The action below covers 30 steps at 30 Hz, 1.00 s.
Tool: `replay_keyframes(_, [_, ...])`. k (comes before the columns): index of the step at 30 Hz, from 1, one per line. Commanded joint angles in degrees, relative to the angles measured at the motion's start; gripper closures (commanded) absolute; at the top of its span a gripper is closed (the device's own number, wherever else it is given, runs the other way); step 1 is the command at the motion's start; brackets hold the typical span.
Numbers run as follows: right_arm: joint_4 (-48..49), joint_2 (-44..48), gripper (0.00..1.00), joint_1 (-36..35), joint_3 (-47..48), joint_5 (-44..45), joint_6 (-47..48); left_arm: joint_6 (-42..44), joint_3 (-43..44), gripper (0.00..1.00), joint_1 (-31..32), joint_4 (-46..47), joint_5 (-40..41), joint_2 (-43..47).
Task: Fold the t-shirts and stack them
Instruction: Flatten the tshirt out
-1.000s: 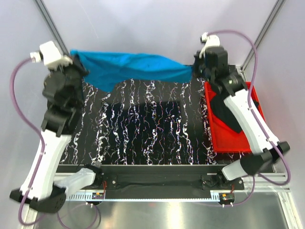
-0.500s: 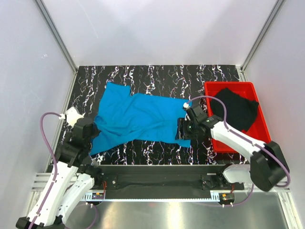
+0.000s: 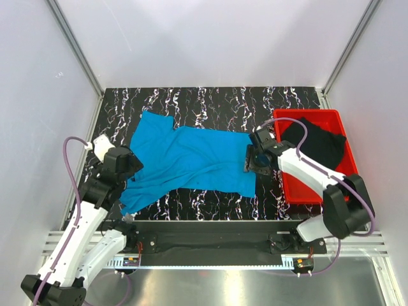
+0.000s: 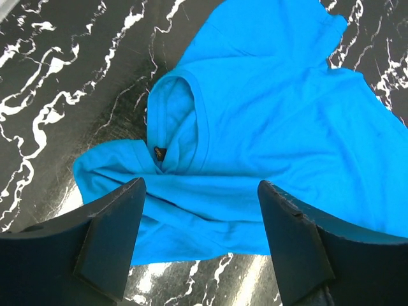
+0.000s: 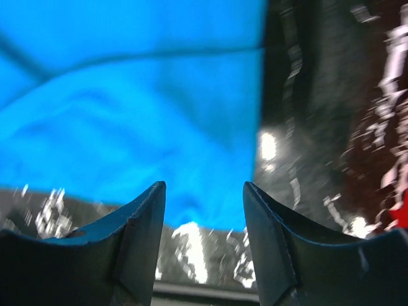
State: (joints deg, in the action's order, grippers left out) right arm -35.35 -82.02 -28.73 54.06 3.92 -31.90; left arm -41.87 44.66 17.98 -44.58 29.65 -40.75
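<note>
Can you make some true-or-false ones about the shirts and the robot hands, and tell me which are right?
1. The blue t-shirt lies unfolded on the table. True.
2. The black t-shirt sits on top of the blue one. False: it lies in the red tray.
3. The left gripper and right gripper are both open, holding nothing. True.
4. The red tray is on the table's left side. False: it is on the right side.
</note>
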Motion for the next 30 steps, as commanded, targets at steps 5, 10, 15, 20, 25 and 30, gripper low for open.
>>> replay_keyframes(5, [2.39,-9.20,0.44,3.32,6.31,10.05,-1.94,-0.76,-1.07,0.25,0.13,-1.83,-5.83,3.48])
replay_keyframes(10, [5.11,-13.95,0.48,4.21,7.81,9.61,-0.62,-1.11,0.16,0.27,0.13,-1.39,-7.67,4.37])
replay_keyframes(15, [6.61,-16.24,0.53,5.44,7.99,9.35,0.26,-0.41,0.34,0.27,0.13,-1.30,-8.47,2.79])
replay_keyframes(20, [7.84,-16.86,0.57,5.62,7.90,8.82,1.22,-0.50,0.16,0.27,0.13,-1.30,-8.47,3.13])
replay_keyframes(25, [9.25,-18.26,0.64,5.97,8.69,7.60,2.63,-0.58,0.16,0.27,0.13,-1.30,-8.56,3.05])
replay_keyframes(30, [7.85,-18.44,0.80,5.88,10.01,8.03,2.63,-0.50,0.42,0.27,0.13,-1.74,-8.64,3.13])
